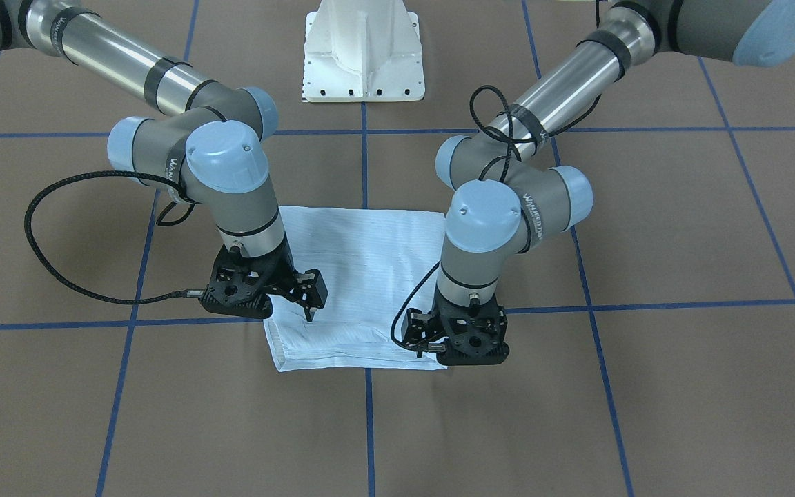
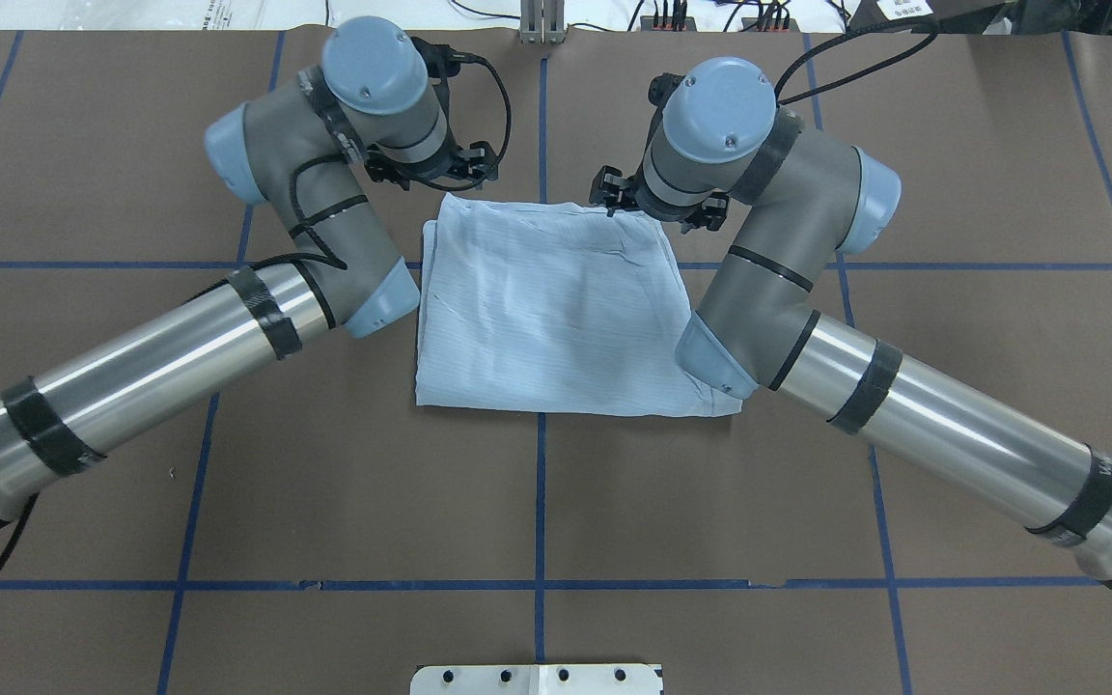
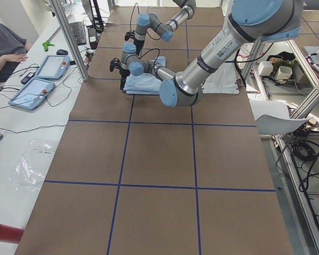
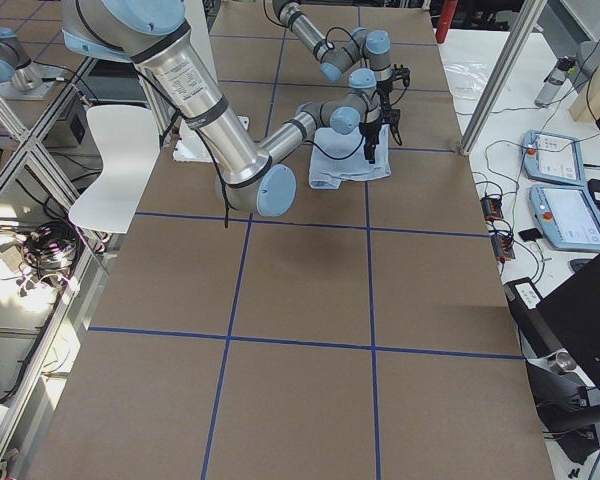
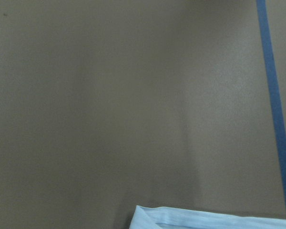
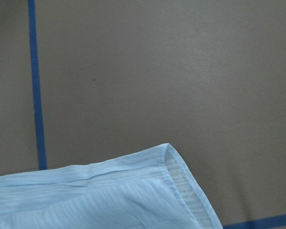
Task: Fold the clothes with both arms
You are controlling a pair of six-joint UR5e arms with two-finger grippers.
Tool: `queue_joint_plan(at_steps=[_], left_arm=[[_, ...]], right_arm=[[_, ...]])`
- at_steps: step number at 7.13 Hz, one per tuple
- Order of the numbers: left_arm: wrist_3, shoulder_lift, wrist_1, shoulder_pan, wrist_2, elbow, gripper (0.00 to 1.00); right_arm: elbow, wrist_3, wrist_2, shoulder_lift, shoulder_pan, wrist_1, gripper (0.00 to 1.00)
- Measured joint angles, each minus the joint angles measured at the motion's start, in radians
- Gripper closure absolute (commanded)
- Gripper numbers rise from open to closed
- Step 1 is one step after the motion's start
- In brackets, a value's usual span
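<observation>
Shirt (image 1: 363, 276) lies folded to a rectangle mid-counter (image 1: 646, 414). Left hand (image 1: 439, 345) and right hand (image 1: 309, 307) hang at its corners farthest from robot, prob. to grab that edge for next fold. Open or closed? Both open.

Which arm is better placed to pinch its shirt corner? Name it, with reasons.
Probably left: the left gripper hangs at a corner of the shirt, while the right gripper points onto cloth inboard of its corner.
</observation>
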Motion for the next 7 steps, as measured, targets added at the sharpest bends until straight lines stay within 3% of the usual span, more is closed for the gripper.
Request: queue_joint_plan(at_steps=[2, 5, 7], left_arm=[[0.078, 0.136, 0.007, -0.043, -0.057, -0.168, 0.0], [0.091, 0.171, 0.008, -0.051, -0.065, -0.209, 0.0], [0.091, 0.177, 0.007, -0.051, -0.066, -0.209, 0.0]], right_arm=[[-0.102, -0.104, 0.001, 0.067, -0.004, 0.055, 0.06], [-0.194, -0.203, -0.011, 0.084, -0.019, 0.2, 0.11], [-0.215, -0.255, -0.022, 0.085, -0.027, 0.227, 0.22]])
